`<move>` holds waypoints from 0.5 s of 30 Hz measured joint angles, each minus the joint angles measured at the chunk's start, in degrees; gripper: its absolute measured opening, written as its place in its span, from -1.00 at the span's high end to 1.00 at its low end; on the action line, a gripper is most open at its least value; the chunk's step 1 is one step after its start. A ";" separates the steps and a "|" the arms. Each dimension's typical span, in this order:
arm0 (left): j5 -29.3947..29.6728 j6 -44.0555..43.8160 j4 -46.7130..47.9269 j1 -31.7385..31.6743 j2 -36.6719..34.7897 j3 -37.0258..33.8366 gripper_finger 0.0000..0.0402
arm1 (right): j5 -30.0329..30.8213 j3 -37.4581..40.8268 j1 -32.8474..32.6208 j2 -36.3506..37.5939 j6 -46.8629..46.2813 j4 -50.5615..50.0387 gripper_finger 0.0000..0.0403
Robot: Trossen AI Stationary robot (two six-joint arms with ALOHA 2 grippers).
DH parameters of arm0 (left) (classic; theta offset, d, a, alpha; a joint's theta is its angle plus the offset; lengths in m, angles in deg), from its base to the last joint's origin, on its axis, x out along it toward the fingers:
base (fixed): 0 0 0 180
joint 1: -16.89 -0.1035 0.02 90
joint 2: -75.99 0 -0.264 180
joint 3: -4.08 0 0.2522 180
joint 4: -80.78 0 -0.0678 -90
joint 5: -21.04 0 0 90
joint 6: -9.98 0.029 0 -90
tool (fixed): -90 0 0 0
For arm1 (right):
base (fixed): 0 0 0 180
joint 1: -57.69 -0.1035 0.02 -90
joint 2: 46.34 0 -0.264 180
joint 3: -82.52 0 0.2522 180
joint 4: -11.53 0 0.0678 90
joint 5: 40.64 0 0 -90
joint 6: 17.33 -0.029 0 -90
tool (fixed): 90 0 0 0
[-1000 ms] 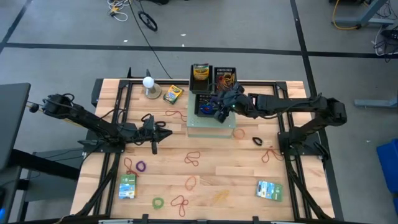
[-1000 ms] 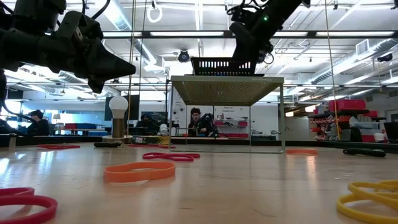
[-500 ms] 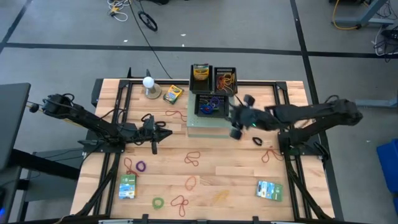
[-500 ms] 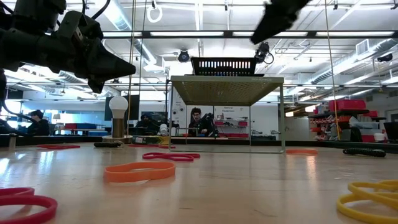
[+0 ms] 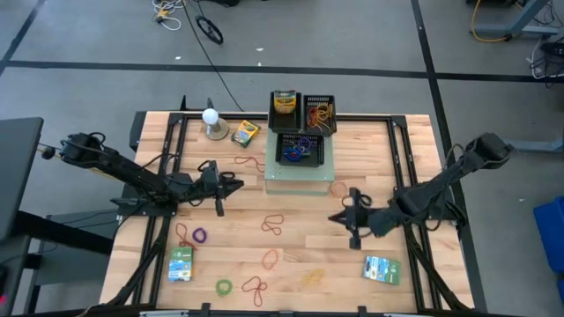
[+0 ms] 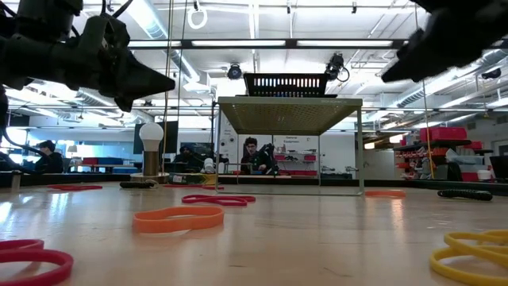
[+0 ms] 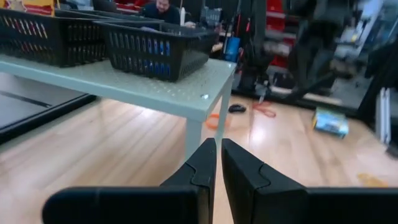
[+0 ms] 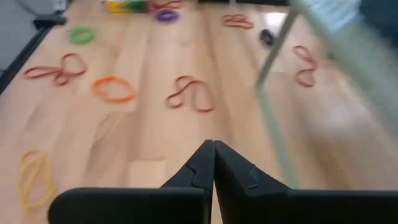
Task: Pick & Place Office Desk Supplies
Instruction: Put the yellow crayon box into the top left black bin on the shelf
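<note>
Rubber bands (image 5: 274, 224), thin and coloured, mostly litter my wooden table (image 5: 414, 280); some fill black mesh baskets (image 5: 305, 148). My right gripper (image 5: 345, 217) hovers pinched, empty; left gripper (image 5: 231, 185) pinched, idle.

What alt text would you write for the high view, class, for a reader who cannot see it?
Two robot arms hang over a wooden table strewn with rubber bands; the right gripper, shut and empty, is near the table's middle. The left gripper waits shut. Three black baskets sit on a pale stand.
</note>
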 joint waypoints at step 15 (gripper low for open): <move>-8.44 1.37 18.57 8.74 5.60 12.83 0.97 | 1.78 1.49 -4.67 -12.20 -5.08 9.44 0.92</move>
